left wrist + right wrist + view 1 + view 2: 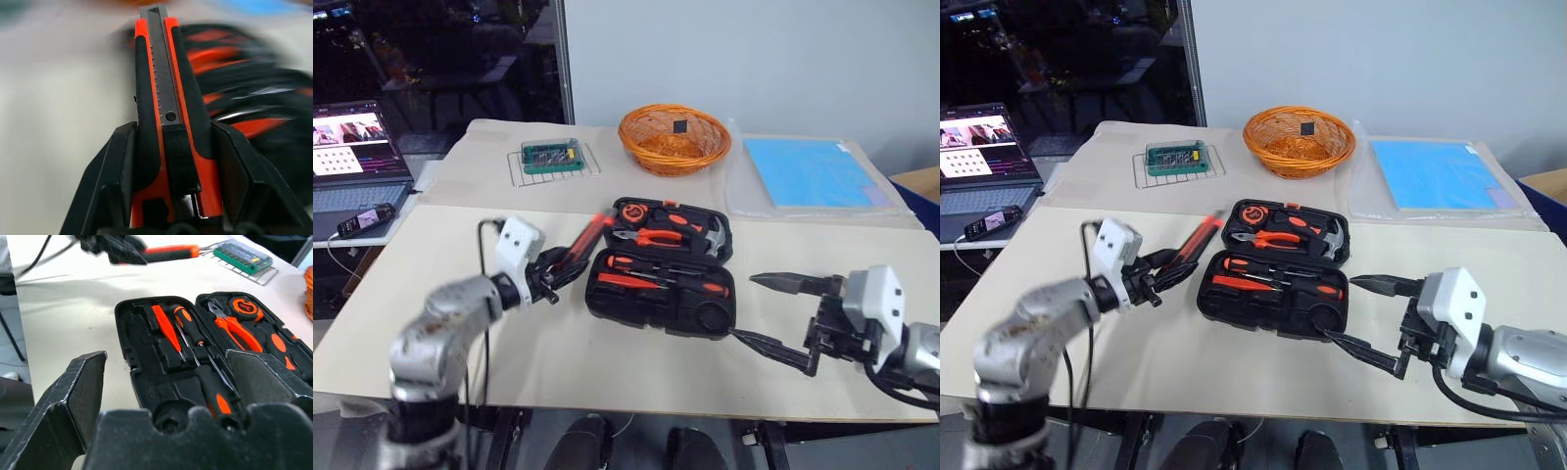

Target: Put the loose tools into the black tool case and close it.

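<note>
From the head camera I see the tool case [661, 266] lying open on the pale desk [607, 362], a black moulded clamshell with rounded corners. Its far half holds pliers [651, 236] with orange grips, a hammer [705, 235] and a round tape measure [632, 211]. The near half holds screwdrivers [651, 281] with orange and black handles, and there is a round recess [712, 316] at its near right corner. My left gripper [566, 262] is just left of the case, above the desk, fingers closed on the utility knife [590, 233], which sticks out in a blur toward the case. My right gripper [773, 313] hangs right of the case with its fingers spread wide and nothing between them. Farther back sit an orange wicker basket [674, 139], a green box on a wire rack [551, 158] and a blue sheet [813, 171].

In the left wrist view the knife [164, 98] is sharp: an orange body with black rubbery side grips and a dark notched slider track down the middle. The black fingers [115, 166] press it from both sides. The case behind is smeared, so I cannot make out its contents there.

In the right wrist view the matte black fingers [80, 396] stand far apart, cutting off the near edge of the case [142, 362]. Between them I see the shaped recesses, a thin orange screwdriver [166, 328] and a black-handled one beside it. The left gripper [122, 249] with the knife shows beyond the case, blurred.
</note>
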Controlling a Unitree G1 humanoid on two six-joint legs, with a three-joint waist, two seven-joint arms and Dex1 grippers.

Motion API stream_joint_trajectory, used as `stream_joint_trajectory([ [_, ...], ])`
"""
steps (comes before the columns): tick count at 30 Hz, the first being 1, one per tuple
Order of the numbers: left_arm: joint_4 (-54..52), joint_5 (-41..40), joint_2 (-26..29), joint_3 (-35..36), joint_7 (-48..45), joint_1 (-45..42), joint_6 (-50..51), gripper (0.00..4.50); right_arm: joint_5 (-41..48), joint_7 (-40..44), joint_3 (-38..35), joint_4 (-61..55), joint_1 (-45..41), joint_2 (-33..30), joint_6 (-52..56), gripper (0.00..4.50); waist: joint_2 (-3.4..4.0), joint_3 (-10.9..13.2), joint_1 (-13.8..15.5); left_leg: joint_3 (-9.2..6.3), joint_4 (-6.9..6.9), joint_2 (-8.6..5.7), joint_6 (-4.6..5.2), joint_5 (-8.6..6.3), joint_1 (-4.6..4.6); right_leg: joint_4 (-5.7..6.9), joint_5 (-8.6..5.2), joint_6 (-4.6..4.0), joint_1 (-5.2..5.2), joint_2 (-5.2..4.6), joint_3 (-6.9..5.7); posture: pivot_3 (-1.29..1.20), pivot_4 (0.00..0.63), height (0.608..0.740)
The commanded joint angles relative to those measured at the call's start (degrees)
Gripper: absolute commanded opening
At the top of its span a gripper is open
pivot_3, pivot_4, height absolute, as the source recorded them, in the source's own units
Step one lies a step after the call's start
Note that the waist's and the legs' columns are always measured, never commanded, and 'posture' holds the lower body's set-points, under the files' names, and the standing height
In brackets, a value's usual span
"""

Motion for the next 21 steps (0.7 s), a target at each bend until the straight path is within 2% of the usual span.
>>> stream_joint_trajectory([
  [1, 13.6, 6.7, 3.0, -12.6, -17.4, -9.1, -16.6, 1.81, 1.1, -1.1, -4.4, -3.5, 1.9, 0.6, -1.0, 4.50, 0.01, 0.0, 0.0, 0.03, 0.00, 0.00, 0.00, 0.00, -0.01, -0.05, 0.00, 0.00, -0.01, 0.02, -0.03, 0.00, 0.150, 0.740],
  [6, 29.0, 13.7, -1.4, -22.5, -25.1, -19.6, -27.5, 1.81, 0.6, -2.5, -7.0, -6.7, 6.4, 1.5, -0.4, 4.50, -0.08, 0.1, 0.1, 0.07, -0.10, 0.04, 0.06, 0.00, -0.10, -0.12, 0.05, -0.04, 0.01, -0.05, -0.01, 0.00, 0.150, 0.740],
  [8, 31.7, 15.5, -2.9, -24.9, -26.9, -21.1, -30.1, 1.81, 0.9, -2.6, -8.4, -8.1, 8.6, 1.6, 0.0, 4.50, -0.10, 0.1, 0.1, 0.06, -0.11, 0.05, 0.10, 0.00, -0.18, -0.12, 0.10, -0.09, 0.02, -0.05, 0.00, 0.00, 0.150, 0.740],
  [13, 36.3, 19.7, -4.9, -27.7, -27.5, -22.4, -34.5, 1.81, 1.8, -2.8, -11.0, -9.7, 11.4, 1.5, 0.0, 4.50, -0.13, 0.1, -0.8, 0.05, -0.10, 0.07, 0.62, 0.21, -0.22, -0.06, 0.33, 0.05, 0.02, -0.02, -0.01, 0.00, 0.150, 0.740],
  [21, 38.4, 24.4, -7.8, -29.3, -25.6, -23.1, -34.4, 1.81, 2.7, -2.9, -13.4, -10.3, 13.8, 1.5, -0.2, 4.50, -0.13, 0.1, -0.8, 0.00, -0.04, 0.08, 0.29, 0.01, -0.12, -0.07, 0.12, 0.40, 0.09, -0.07, -0.05, 0.00, 0.150, 0.740],
])
